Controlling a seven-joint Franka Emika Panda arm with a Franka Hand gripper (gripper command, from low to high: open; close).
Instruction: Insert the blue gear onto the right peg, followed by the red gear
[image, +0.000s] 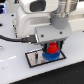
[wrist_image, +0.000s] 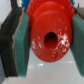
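In the exterior view, the white Panda arm (image: 37, 17) reaches down over a white table (image: 15, 70), and its gripper (image: 50, 46) hangs directly above a light rectangular plate (image: 34, 59) with a black border. The red gear (image: 50, 48) sits between the dark fingers, its upper part hidden by the gripper body and its lower part showing just beneath. Right under it lies the blue gear (image: 51, 56), flat on the plate toward the exterior view's right end, with the red gear touching or almost touching its top; the blur does not settle which. The right peg cannot be made out here, since the two gears and the gripper cover the spot where it would stand. A dark cable (image: 15, 37) runs along the arm on the exterior view's left. In the wrist view, the red gear (wrist_image: 49, 34) fills most of the picture, seen face-on with its raised hub and a dark centre hole. Two teal finger pads (wrist_image: 22, 42) press against its rim from opposite sides, so the gripper is pinching the red gear. A pale surface shows at the edges beyond the pads, too blurred to read further.
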